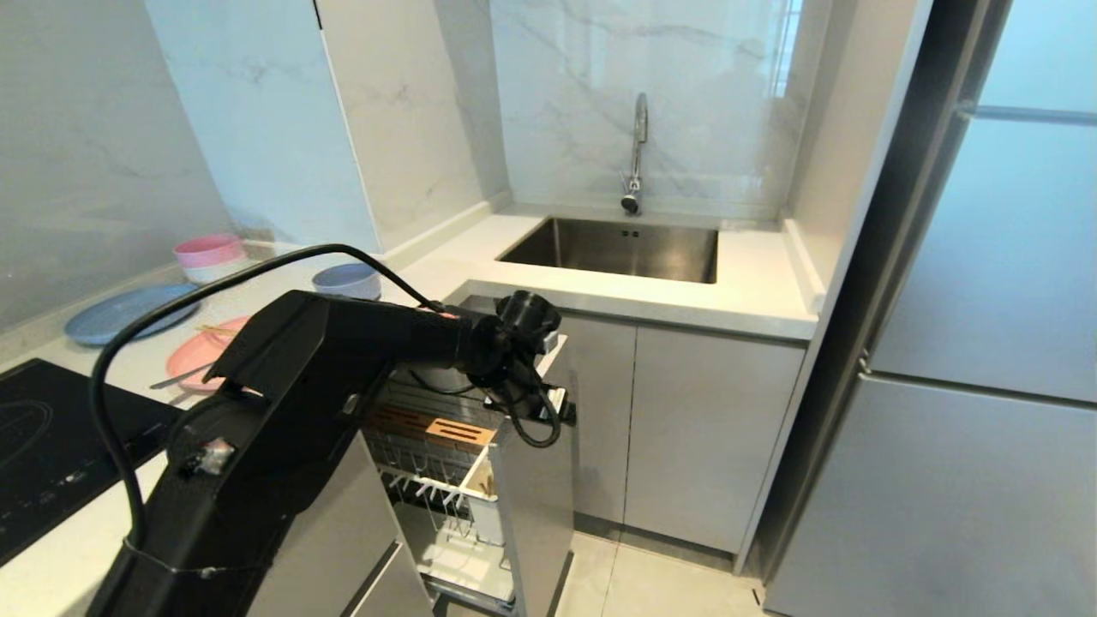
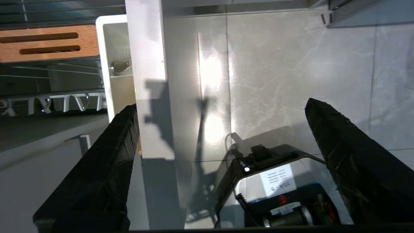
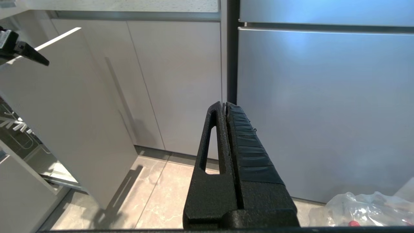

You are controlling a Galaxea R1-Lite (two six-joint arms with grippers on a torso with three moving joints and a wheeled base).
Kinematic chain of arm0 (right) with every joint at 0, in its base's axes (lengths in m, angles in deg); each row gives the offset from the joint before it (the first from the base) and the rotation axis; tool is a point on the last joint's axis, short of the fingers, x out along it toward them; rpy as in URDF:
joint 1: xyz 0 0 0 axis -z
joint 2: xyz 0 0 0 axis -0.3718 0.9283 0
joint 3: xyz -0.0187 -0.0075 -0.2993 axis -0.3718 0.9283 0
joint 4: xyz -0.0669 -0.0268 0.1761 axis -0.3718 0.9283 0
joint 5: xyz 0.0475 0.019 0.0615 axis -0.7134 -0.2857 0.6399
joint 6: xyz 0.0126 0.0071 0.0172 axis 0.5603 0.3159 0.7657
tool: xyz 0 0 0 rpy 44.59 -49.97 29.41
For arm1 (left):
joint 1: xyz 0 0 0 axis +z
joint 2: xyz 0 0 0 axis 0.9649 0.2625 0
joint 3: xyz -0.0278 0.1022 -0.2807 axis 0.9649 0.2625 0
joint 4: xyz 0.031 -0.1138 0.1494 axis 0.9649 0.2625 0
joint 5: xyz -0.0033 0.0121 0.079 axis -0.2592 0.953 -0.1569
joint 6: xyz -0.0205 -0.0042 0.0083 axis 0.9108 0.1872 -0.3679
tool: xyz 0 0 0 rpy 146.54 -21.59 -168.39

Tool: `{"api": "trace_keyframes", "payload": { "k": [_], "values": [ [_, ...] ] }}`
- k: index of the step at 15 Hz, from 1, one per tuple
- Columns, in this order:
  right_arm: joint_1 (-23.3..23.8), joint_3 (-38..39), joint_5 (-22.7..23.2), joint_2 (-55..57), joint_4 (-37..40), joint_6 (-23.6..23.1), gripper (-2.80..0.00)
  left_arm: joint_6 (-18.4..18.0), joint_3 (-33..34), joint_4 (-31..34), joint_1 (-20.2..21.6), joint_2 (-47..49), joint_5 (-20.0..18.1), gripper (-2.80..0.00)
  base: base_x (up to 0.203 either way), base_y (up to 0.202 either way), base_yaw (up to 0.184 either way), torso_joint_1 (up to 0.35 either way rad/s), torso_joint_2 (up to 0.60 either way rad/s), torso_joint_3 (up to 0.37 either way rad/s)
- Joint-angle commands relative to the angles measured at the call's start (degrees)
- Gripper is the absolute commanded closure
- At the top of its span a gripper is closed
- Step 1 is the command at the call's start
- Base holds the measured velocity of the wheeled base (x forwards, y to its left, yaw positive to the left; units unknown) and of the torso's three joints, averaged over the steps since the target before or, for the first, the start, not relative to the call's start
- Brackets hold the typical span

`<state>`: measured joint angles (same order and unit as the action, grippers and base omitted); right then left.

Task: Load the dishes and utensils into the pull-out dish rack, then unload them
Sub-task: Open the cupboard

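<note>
The rack (image 1: 446,463) stands pulled out from under the bench (image 1: 754,296), its grey front panel (image 1: 536,480) facing out into the room. Inside it a slotted wooden strip (image 1: 437,428) lies across the chrome wires, with the white caddy (image 1: 482,506) just beside the panel. No dish shows in the rack.

The left arm (image 1: 283,411) reaches across the head view and hides much of the rack's near side. The left tool (image 2: 220,129) hangs over the panel's top edge, released, its two fingers (image 2: 106,161) spread wide with that edge between them. One finger sits on the rack side of the panel, the other out over the floor. Below it the robot's base (image 2: 278,191) shows on the tiles.

The pink plate (image 1: 201,356) lies on the bench to the left, partly hidden by the arm. The chopsticks (image 1: 214,329) and spoon (image 1: 176,377) rest across it. The lavender bowl (image 1: 347,279) sits further back, near a blue plate (image 1: 128,310) and stacked pink-over-white bowls (image 1: 210,257). A black cooktop (image 1: 51,463) lies at the near left, and a sink (image 1: 617,248) with a faucet (image 1: 636,154) is at the back.

The right tool (image 3: 225,110) is parked low, clenched on nothing, pointing at the cabinet doors (image 3: 174,81) and fridge (image 3: 323,113). A clear plastic bag (image 3: 359,207) lies on the floor near it.
</note>
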<state>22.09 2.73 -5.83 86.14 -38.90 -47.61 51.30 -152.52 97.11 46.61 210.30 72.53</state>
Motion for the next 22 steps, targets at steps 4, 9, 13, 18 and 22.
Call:
{"api": "trace_keyframes", "payload": {
  "k": [4,9,13,18,22],
  "values": [
    [0.0,0.0,0.0,0.1,0.0,0.0,0.0,0.4,0.0,0.1,-1.0,0.7,-0.3,-2.8,0.0,0.0,0.0,0.0,0.0,0.0],
    [0.0,0.0,0.0,0.1,0.0,0.0,0.0,0.4,0.0,-0.9,-2.8,0.9,-0.3,-2.8,0.0,0.0,0.0,0.0,0.0,0.0],
    [0.0,0.0,0.0,0.1,0.0,0.0,0.0,1.2,-0.1,-2.3,-4.4,1.3,-0.3,-2.8,0.0,0.0,0.0,0.0,0.0,0.0],
    [0.0,0.0,0.0,0.1,0.0,0.0,0.0,1.3,-0.1,-2.5,-6.4,1.3,-0.3,-2.8,0.0,0.0,0.0,0.0,0.0,0.0],
    [0.0,0.0,0.0,0.1,0.0,0.0,0.0,1.3,-0.1,-4.5,-7.9,1.7,-0.4,-2.8,0.0,0.0,0.0,0.0,0.0,0.0]
  ]
}}
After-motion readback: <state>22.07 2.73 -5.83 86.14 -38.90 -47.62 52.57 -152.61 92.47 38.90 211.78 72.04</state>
